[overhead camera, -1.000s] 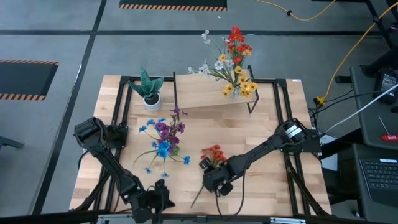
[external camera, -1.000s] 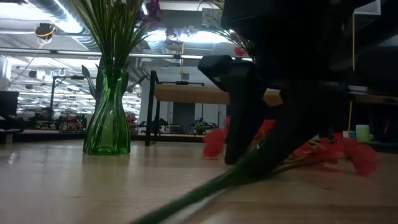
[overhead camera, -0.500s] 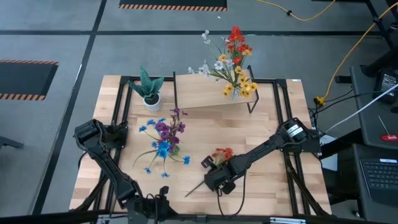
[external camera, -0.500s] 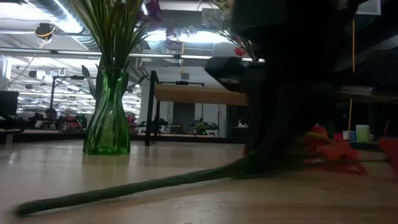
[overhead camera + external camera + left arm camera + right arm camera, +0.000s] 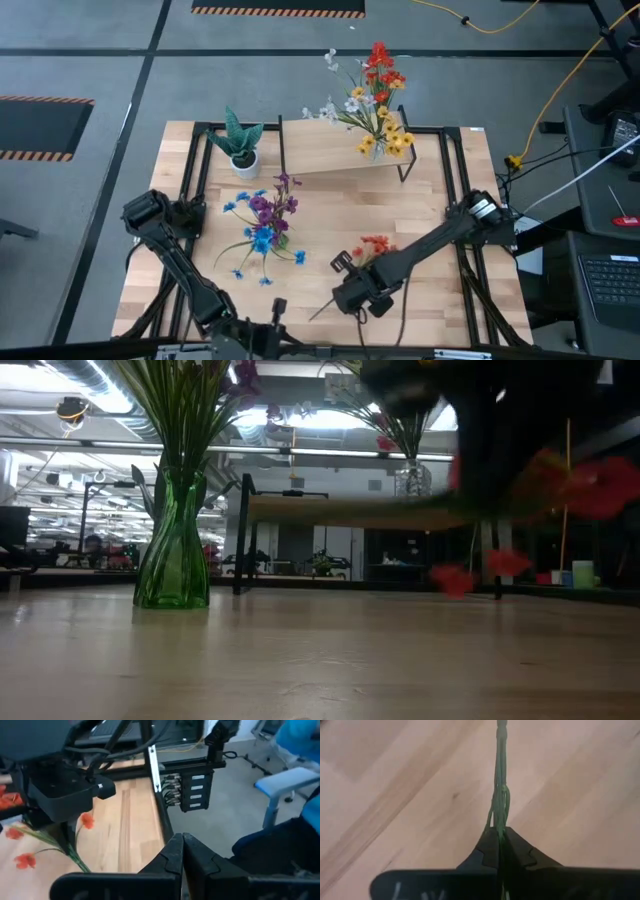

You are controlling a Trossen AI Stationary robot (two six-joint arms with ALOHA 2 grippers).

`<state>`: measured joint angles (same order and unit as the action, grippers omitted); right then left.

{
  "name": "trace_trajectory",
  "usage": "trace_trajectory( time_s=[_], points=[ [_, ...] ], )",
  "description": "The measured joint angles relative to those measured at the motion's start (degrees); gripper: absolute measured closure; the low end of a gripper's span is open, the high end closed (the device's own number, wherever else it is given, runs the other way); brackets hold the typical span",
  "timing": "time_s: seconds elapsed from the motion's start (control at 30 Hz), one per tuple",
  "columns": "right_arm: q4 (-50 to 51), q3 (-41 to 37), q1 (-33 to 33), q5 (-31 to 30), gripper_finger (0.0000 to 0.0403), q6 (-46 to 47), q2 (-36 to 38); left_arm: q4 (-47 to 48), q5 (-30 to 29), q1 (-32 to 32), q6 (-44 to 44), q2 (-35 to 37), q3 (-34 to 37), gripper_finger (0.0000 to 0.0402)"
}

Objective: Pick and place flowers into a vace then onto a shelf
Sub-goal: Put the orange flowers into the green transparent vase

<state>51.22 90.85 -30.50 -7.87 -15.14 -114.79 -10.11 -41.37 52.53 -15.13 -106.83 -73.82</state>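
My right gripper [image 5: 358,292] is shut on a red-orange flower sprig [image 5: 375,245] above the table's near middle. In the low view its blossoms [image 5: 590,485] hang blurred in the air. A green vase [image 5: 175,550] stands on its base left of centre, holding blue and purple flowers [image 5: 262,232]. The shelf [image 5: 340,155] stands at the far side on black legs and carries a clear vase of mixed flowers [image 5: 378,115]. My left gripper [image 5: 182,845] is shut and empty at the near edge [image 5: 270,322]. My right gripper pinches the sprig's green stem [image 5: 499,827] between its two fingers, about midway between the blossoms and the cut end [image 5: 314,316]. It comes from above. The sprig is lifted clear of the table and lies roughly level, with the bare stem running out past the fingertips.
A spiky green plant in a white pot [image 5: 240,145] stands at the far left. A black metal frame [image 5: 190,190] runs round the tabletop. Bare wood lies between the green vase and the right arm.
My right gripper has risen and shifted slightly toward the table's right, carrying the red-orange sprig. Its stem lay on the table a second ago and is now lifted clear. My left gripper has risen at the near edge.
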Motion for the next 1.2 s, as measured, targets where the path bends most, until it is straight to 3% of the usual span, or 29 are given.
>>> trace_trajectory(
  time_s=[0.13, 0.23, 0.47, 0.87, 1.03, 1.2],
  points=[
    [3.3, 2.8, -0.7, 0.0, 0.04, 0.8, 2.2, 4.9, -1.0, -1.0, 2.9, 0.0, -2.5, 0.0398],
    [5.5, 4.6, -1.3, -0.7, 0.04, 2.9, 4.5, 10.2, -3.9, -1.9, 2.4, 0.0, -5.2, 0.0398],
    [6.4, 5.5, -2.0, -1.5, 0.0401, 4.4, 11.1, 22.1, -3.5, -7.1, -1.5, 0.1, -12.0, 0.0398],
    [7.5, 5.5, -1.9, -2.2, 0.0401, 4.8, 13.0, 36.9, 12.4, -17.3, -3.4, 0.1, -23.5, 0.0398],
    [7.5, 5.5, -1.9, -3.0, 0.0401, 4.6, 13.0, 38.4, 12.7, -18.3, 1.7, 0.2, -24.1, 0.039],
    [7.5, 5.5, -1.9, -3.1, 0.0401, 4.9, 13.0, 39.9, 12.7, -19.1, 0.3, 0.2, -24.1, 0.0355]
  ],
)
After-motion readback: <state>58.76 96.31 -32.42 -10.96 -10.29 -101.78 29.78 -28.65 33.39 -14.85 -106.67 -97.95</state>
